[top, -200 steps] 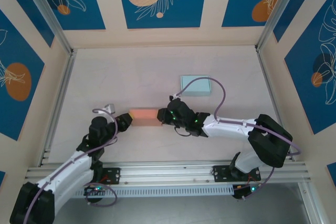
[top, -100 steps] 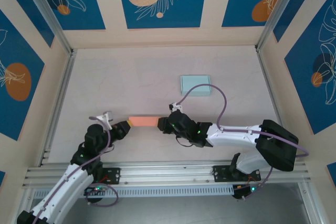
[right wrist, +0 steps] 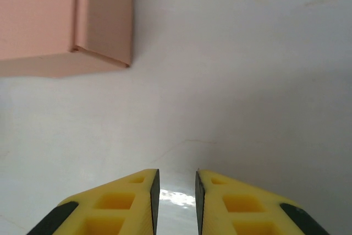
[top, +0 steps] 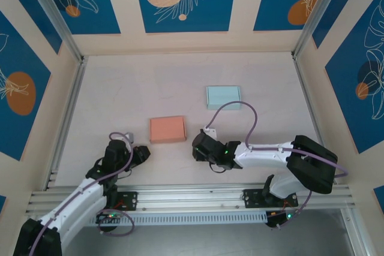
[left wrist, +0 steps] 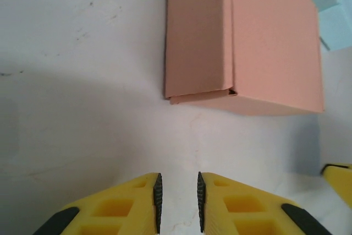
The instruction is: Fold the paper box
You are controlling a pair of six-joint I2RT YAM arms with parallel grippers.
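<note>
As paper box lies flat, long axis runs left-right

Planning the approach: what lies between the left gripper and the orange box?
The left wrist view shows bare table between the left gripper and the orange box.

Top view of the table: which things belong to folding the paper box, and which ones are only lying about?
For the job:
- orange paper box, lying closed on the table
- left gripper and right gripper, both empty and apart from it

Lying about:
- light blue box, farther back, nothing touching it
</note>
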